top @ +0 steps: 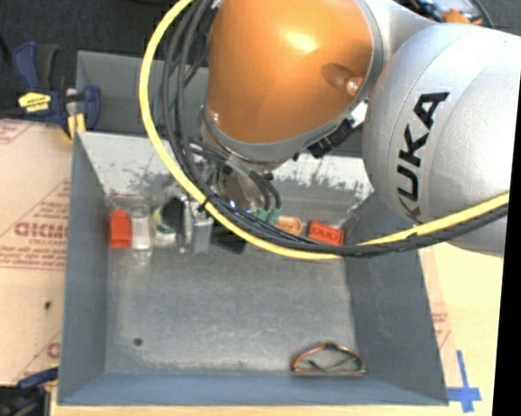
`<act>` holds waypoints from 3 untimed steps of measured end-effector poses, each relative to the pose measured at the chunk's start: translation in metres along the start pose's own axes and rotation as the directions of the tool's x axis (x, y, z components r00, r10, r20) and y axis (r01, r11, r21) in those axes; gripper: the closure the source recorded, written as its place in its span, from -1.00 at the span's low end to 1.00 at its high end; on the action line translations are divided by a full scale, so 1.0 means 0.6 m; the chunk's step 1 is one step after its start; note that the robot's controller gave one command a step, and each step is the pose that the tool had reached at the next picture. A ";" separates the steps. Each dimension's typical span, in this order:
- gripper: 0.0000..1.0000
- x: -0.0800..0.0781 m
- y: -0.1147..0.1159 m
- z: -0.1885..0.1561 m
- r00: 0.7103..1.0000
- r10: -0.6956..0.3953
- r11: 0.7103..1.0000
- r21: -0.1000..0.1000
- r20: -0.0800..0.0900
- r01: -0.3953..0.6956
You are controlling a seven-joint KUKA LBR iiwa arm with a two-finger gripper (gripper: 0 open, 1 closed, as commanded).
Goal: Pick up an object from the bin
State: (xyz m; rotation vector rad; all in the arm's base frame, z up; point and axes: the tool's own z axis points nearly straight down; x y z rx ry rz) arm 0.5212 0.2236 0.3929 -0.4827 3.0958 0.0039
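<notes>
The silver arm (450,110), capped with a glossy orange dome-shaped cover (282,60) and looped by a yellow cable (149,66), reaches down into the grey metal bin (233,318); its hand (195,229) sits low near the back wall, left of the bin's middle; bundled cables and the cover hide much of it, so I cannot tell whether the hand is open or closed, nor whether it grips anything. A row of small loose things lies along the back wall; just left of the hand is a small green-and-white piece (164,220), and just right of it a small dark, blocky piece (228,241); these two are the nearest to the hand. Further left, a small orange block (119,228) stands beside a pale, clear piece (141,240); further right lie a small tan-and-orange piece (287,223) and a flat red-orange rectangular block (324,233). Well apart from all these, a brownish looped band (327,361) lies alone in the front right corner.
</notes>
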 end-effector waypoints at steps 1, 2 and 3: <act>-1.00 0.006 0.009 0.095 0.998 0.068 0.998 -0.001 0.004 -0.068; -1.00 0.014 0.005 0.082 0.996 0.084 0.996 0.002 -0.014 -0.084; -1.00 0.020 -0.015 -0.027 0.996 0.094 0.996 0.000 0.002 -0.094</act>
